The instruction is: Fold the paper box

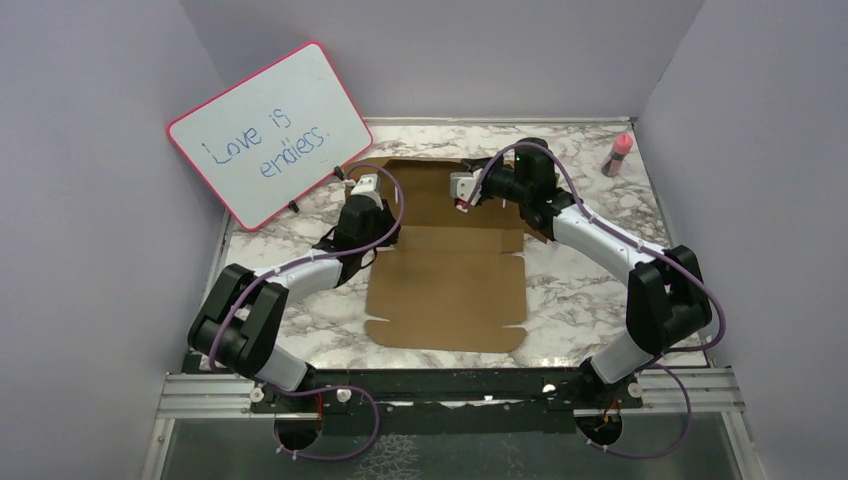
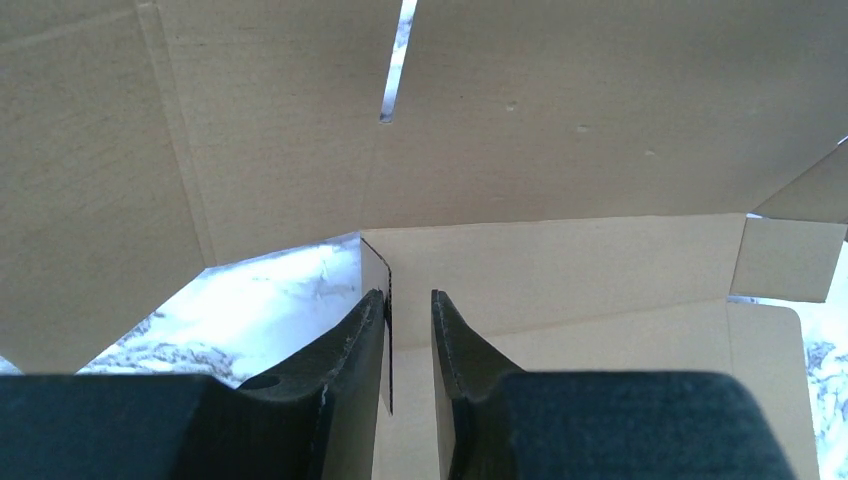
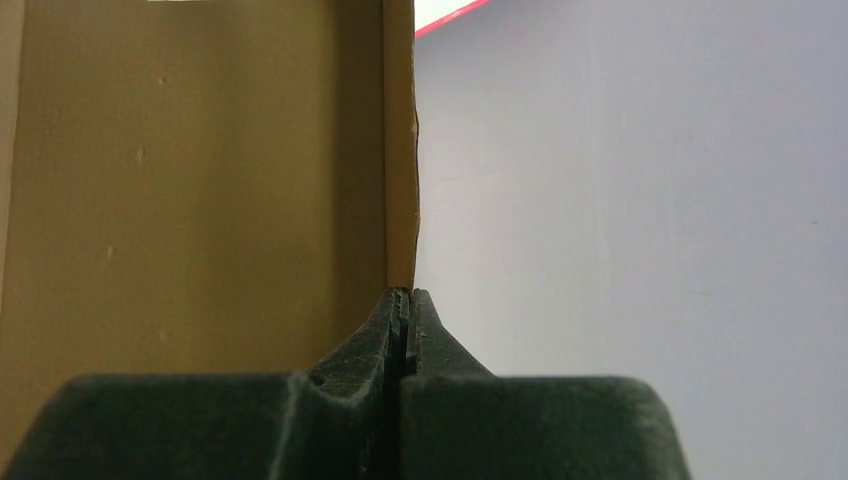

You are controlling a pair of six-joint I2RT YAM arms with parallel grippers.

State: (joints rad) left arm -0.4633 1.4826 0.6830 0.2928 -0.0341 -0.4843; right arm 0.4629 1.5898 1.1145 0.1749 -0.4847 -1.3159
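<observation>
The box (image 1: pixel 445 290) lies partly folded in the middle of the table (image 1: pixel 580 290), and at its far end the left pincer (image 2: pixel 408 300), only a little open, has a flap edge between its fingers, while the right pincer (image 3: pixel 403 296), shut tight, touches a raised flap's edge.

Legible text, top view: one item. Whiteboard (image 1: pixel 270 130), pink frame, propped at the far left corner of the table (image 1: pixel 590 290). Handwritten in blue marker on two lines: "Love is" above "endless." The writing tilts with the board, rising to the right. Pink bottle (image 1: pixel 620 153) at the far right corner — any label too small to read.
</observation>
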